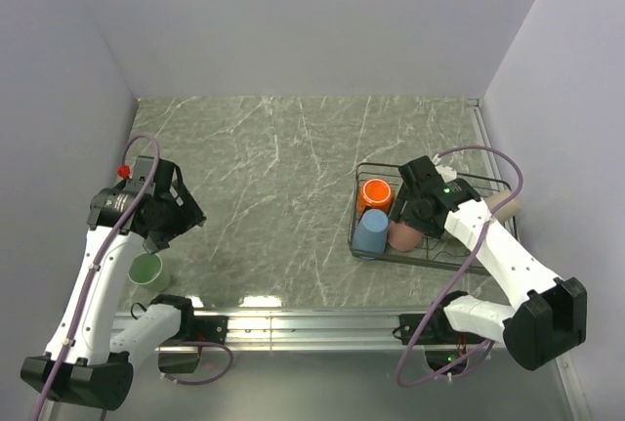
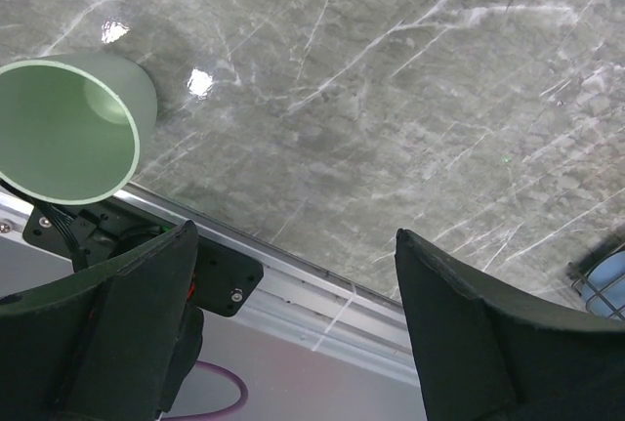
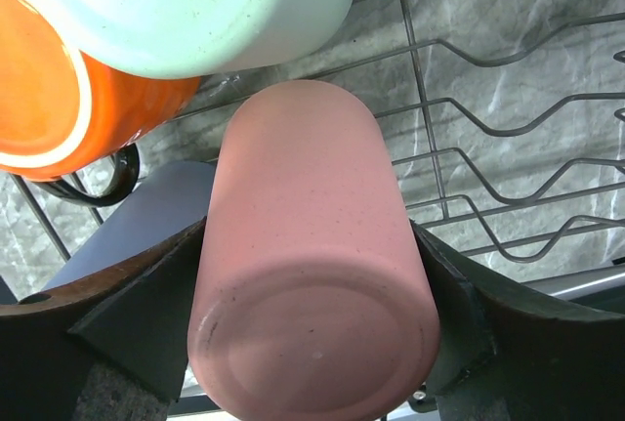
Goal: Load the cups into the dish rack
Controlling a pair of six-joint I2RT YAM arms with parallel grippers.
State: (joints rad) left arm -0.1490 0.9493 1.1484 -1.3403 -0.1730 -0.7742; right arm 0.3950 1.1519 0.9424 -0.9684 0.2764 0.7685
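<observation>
My right gripper (image 1: 411, 220) is opening around a salmon-pink cup (image 1: 400, 238) inside the dark wire dish rack (image 1: 478, 245). In the right wrist view the pink cup (image 3: 311, 265) sits base toward the camera between both fingers (image 3: 137, 314). An orange mug (image 1: 375, 194) and a blue cup (image 1: 370, 231) stand in the rack's left end; a pale green cup (image 3: 195, 1) lies beside the mug. A beige cup (image 1: 509, 208) is at the rack's right side. My left gripper (image 1: 156, 232) is open and empty, just above a second pale green cup (image 2: 68, 128) standing upright on the table.
The metal rail (image 1: 312, 321) runs along the table's near edge, close to the green cup (image 1: 146, 271). Grey walls close in the left, back and right. The rack's right half shows bare wire dividers (image 3: 508, 128).
</observation>
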